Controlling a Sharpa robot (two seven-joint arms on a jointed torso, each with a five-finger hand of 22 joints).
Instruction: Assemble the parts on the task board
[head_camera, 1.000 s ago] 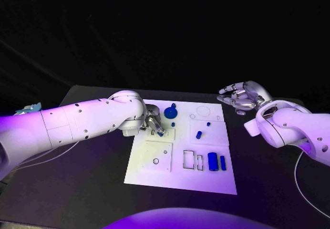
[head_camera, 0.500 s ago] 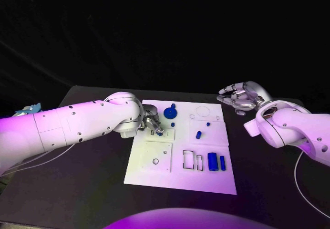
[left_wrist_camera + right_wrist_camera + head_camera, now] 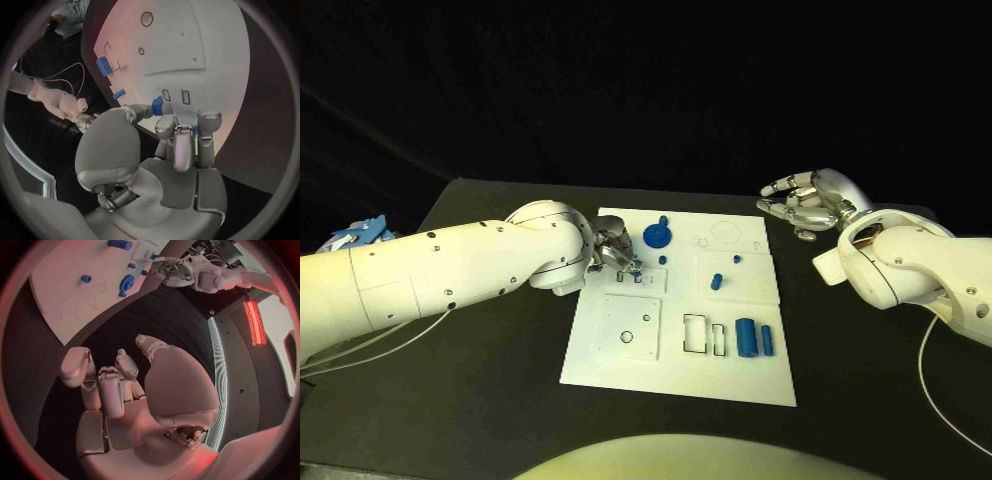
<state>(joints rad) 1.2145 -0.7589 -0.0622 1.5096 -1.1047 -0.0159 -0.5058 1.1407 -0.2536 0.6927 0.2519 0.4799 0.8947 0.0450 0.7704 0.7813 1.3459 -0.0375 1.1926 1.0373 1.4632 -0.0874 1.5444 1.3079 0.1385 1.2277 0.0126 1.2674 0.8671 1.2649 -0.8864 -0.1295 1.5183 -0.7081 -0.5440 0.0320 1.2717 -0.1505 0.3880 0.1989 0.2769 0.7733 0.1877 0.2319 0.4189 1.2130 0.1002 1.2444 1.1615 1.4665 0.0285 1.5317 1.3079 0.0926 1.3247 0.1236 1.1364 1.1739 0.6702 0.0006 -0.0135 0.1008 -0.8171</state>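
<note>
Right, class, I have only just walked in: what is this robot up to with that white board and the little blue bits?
The robot is assembling small blue parts on the white task board. Its left hand is down at the board's far left area, pinching a small blue piece between its fingertips. The right hand hovers off the board over the black table, fingers curled, holding nothing. A blue disc sits near the far edge, a blue cylinder in the near right area.

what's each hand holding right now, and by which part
The left hand pinches a small blue part at its fingertips; which end cannot be told. The right hand holds nothing, fingers curled.
</note>
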